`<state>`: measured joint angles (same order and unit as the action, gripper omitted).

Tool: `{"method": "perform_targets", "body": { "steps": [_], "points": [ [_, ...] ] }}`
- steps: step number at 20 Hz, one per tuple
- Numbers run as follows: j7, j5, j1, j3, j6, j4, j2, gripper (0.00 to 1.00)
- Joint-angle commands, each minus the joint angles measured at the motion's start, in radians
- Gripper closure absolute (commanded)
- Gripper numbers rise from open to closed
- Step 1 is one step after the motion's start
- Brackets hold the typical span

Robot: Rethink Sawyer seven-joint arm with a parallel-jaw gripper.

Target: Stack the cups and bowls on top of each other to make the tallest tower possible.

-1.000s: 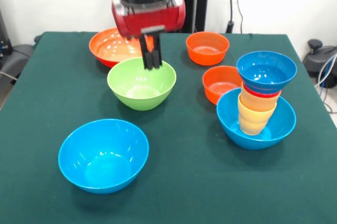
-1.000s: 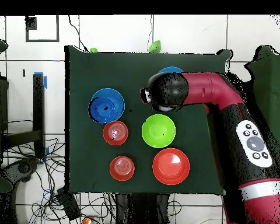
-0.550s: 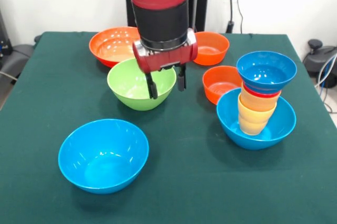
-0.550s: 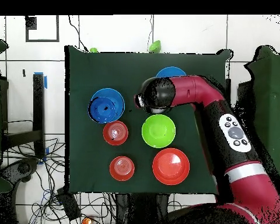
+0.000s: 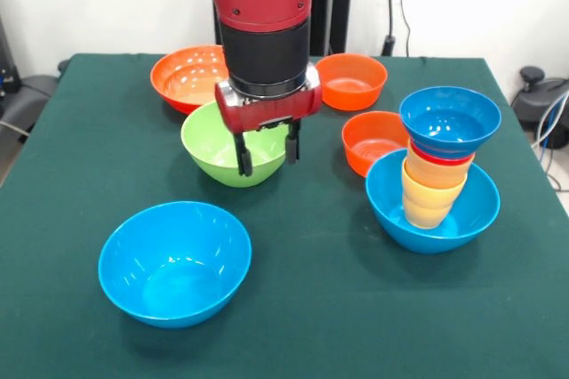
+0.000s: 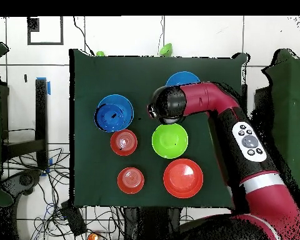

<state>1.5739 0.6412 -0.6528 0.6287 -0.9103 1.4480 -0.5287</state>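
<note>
Tool (image 5: 265,153) open above and in front of green bowl (image 5: 213,141); bowl upright.

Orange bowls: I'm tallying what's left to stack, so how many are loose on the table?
3: a large one at the far left, a small one far centre-right, another small one beside the tower.

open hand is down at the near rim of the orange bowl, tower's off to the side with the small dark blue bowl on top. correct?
Not quite: the open hand is above and in front of the green bowl, not an orange one; the front view shows it. The tower does stand apart, with the small dark blue bowl on top.
</note>
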Motion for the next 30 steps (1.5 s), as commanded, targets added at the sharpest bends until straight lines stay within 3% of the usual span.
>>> {"method": "perform_targets", "body": {
  "steps": [1,19,26,30],
  "points": [
    [-0.224,0.091,-0.011,-0.003,0.026,-0.041,0.015,0.0],
    [-0.091,-0.022,-0.011,0.028,0.024,0.201,-0.096,0.0],
    [-0.096,-0.03,-0.023,0.038,0.039,0.26,-0.126,0.0],
    [-0.117,0.002,-0.047,0.033,0.077,0.286,-0.11,0.0]
  ]
}}
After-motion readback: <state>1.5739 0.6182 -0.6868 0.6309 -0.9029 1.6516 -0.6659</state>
